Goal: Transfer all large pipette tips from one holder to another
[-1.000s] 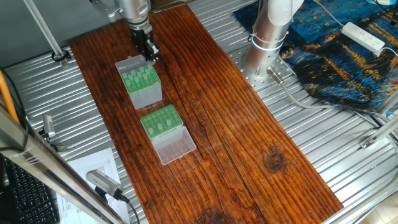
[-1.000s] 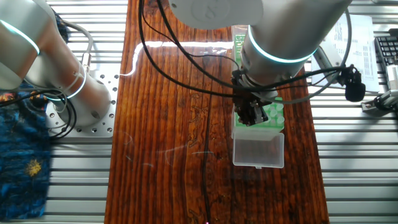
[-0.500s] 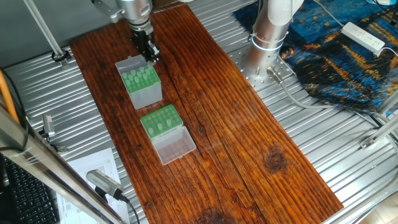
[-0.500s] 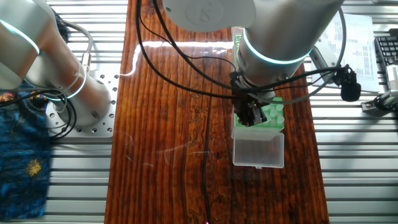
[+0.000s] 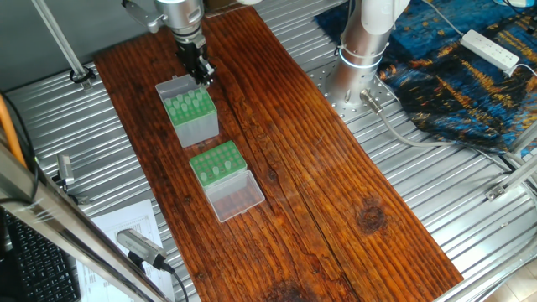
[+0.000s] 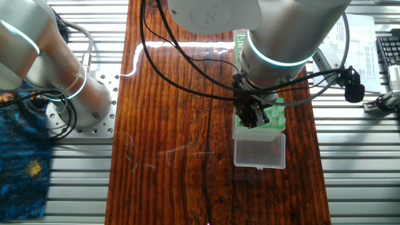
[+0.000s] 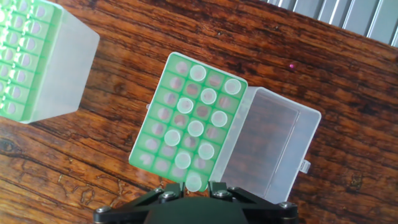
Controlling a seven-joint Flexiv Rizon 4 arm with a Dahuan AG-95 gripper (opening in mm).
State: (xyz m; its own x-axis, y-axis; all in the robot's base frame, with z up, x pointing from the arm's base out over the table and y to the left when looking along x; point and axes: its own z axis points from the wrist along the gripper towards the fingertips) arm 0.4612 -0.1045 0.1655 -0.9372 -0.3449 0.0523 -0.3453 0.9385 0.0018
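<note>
Landmark: the tall green rack (image 7: 144, 140), lid open.

1. Tool. The gripper (image 7: 194, 188) hangs directly over the rack, at a short edge, near the corner beside the lid, as the hand view shows it. The jaws stand narrow and are closed on one large pipette tip (image 7: 194, 182), seen end-on as a pale round top between the two fingers (image 7: 171, 194). In one fixed view the gripper (image 5: 201, 74) shows above the rack (image 5: 189, 109). In the other fixed view the gripper (image 6: 252, 117) covers part of the rack (image 6: 277, 114). Whether the held tip touches the rack cannot be told.

2. Rack contents. Further large pipette tips (image 7: 195, 128) stand scattered across the rack's grid, with many holes between them unfilled.

3. Lid. The clear lid (image 7: 267, 143) hangs open, hinged to the rack's long side and turned away from the second box. It also shows in both fixed views (image 5: 172, 85) (image 6: 259, 153).

4. Second box. The equally tall grey-sided holder (image 7: 37, 62) stands near the rack, apart from it, on the side opposite the lid. The part of its green top in the hand view shows empty holes. In one fixed view this holder (image 5: 216, 161) sits beside the rack on the wooden board (image 5: 319, 168)
</note>
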